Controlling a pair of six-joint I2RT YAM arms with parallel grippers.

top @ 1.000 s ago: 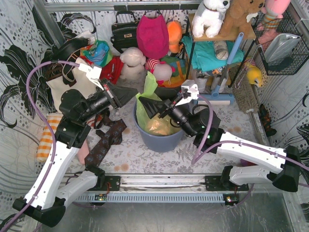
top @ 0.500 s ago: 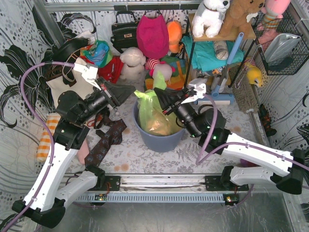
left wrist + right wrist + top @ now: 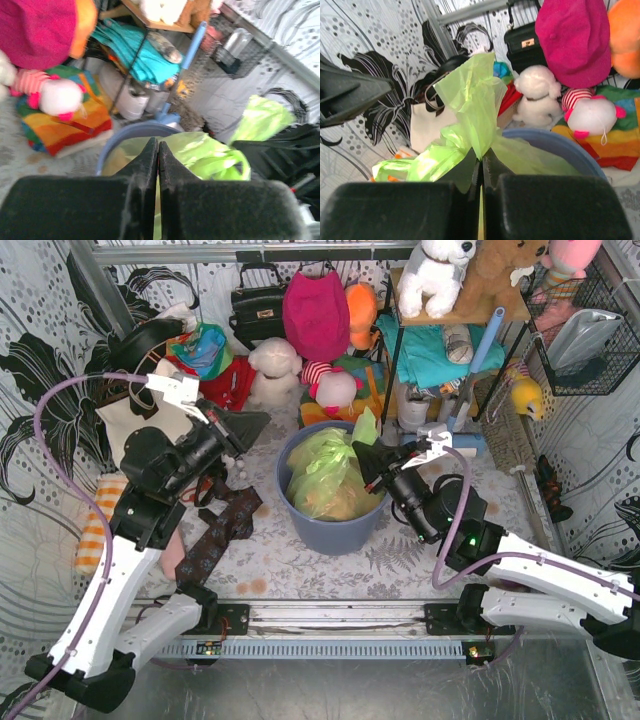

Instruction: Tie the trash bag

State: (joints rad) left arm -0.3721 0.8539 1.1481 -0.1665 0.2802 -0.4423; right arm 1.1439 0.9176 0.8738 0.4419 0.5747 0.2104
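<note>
The lime-green trash bag (image 3: 325,475) sits in the blue-grey bin (image 3: 330,532), with tan paper showing through it. My right gripper (image 3: 362,453) is over the bin's right rim, shut on a flap of the bag that sticks up past its fingertips. The right wrist view shows that flap (image 3: 472,97) pinched in the right gripper (image 3: 482,159), above the bin rim (image 3: 560,145). My left gripper (image 3: 262,422) hangs left of the bin, apart from the bag. In the left wrist view the left gripper (image 3: 158,142) has its jaws together, nothing between them, with bag (image 3: 210,155) and bin (image 3: 114,145) beyond.
A magenta bag (image 3: 315,310), a black handbag (image 3: 258,305) and plush toys crowd the back wall. A shelf rack (image 3: 450,335) stands at the back right and a wire basket (image 3: 585,335) hangs further right. A dark patterned cloth (image 3: 220,530) lies left of the bin.
My right gripper closed on the bag's flap and carried it from the bin's left side to over the right rim. The left gripper drew back slightly left, and the bag's left edge dropped.
</note>
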